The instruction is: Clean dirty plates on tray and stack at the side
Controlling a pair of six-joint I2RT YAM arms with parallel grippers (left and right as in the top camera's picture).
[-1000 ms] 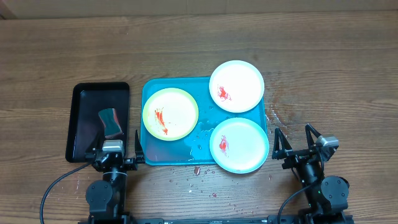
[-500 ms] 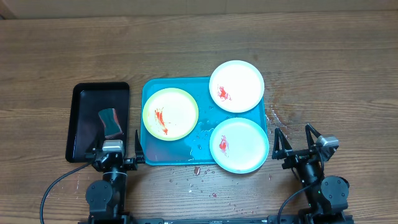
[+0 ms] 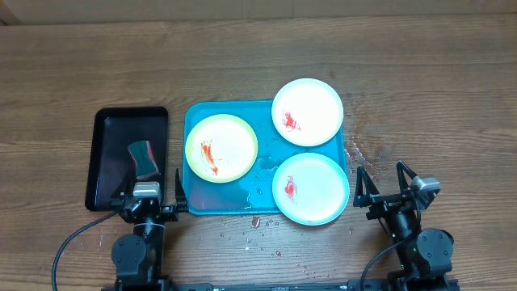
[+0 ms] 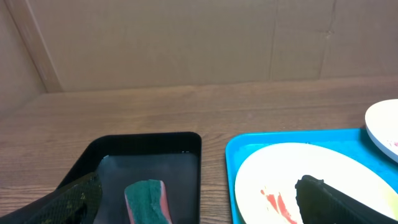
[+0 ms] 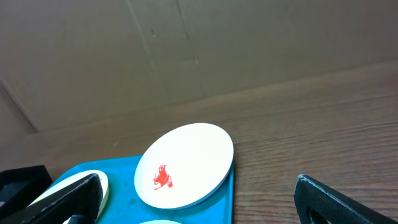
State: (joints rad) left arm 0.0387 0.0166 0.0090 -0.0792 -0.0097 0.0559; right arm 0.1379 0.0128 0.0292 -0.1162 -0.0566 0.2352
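Note:
The turquoise tray (image 3: 265, 129) lies mid-table with three plates on it, each smeared with red sauce. The yellow-green-rimmed plate (image 3: 221, 148) is at its left. One white plate (image 3: 307, 111) overhangs the far right corner and another white plate (image 3: 311, 187) overhangs the near right corner. My left gripper (image 3: 150, 192) rests open at the table's near edge, in front of the gap between the black tray and the turquoise one. My right gripper (image 3: 380, 182) stands open just right of the near white plate. Both hold nothing. The left wrist view shows the rimmed plate (image 4: 298, 168); the right wrist view shows the far white plate (image 5: 186, 162).
A narrow black tray (image 3: 109, 153) left of the turquoise one holds a green-and-pink sponge (image 3: 145, 159), also seen as the sponge (image 4: 149, 200) between my left fingers' line of sight. Water drops and red specks (image 3: 258, 230) lie on the wood in front of the tray.

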